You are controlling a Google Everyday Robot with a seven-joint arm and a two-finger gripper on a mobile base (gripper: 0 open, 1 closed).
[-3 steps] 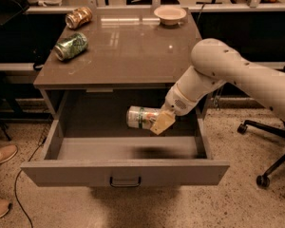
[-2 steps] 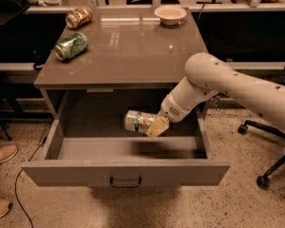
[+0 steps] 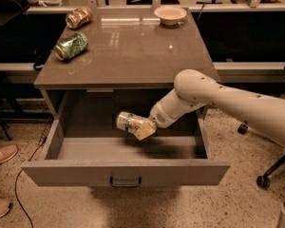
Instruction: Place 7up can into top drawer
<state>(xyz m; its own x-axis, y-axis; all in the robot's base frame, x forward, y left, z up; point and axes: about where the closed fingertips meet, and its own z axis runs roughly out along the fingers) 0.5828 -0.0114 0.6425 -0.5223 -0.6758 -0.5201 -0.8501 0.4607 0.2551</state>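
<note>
The top drawer (image 3: 126, 172) of the grey cabinet stands pulled open, its front panel and dark pull handle (image 3: 126, 181) toward me. My gripper (image 3: 141, 128) reaches in from the right over the drawer's inside. It is opening at the 7up can (image 3: 128, 122), a pale silver can with green bands. The can lies on its side, pointing left, a little above the drawer floor near the middle.
On the cabinet top (image 3: 133, 51) lie a dark-green can (image 3: 71, 46) and an orange-brown can (image 3: 79, 17) at the left, and a pale bowl (image 3: 170, 14) at the back right. An office chair base (image 3: 270, 170) is at the right. A shoe (image 3: 2, 156) is at the left.
My gripper has moved left and lower with the can, deeper over the open drawer. The drawer and the things on top have not moved.
</note>
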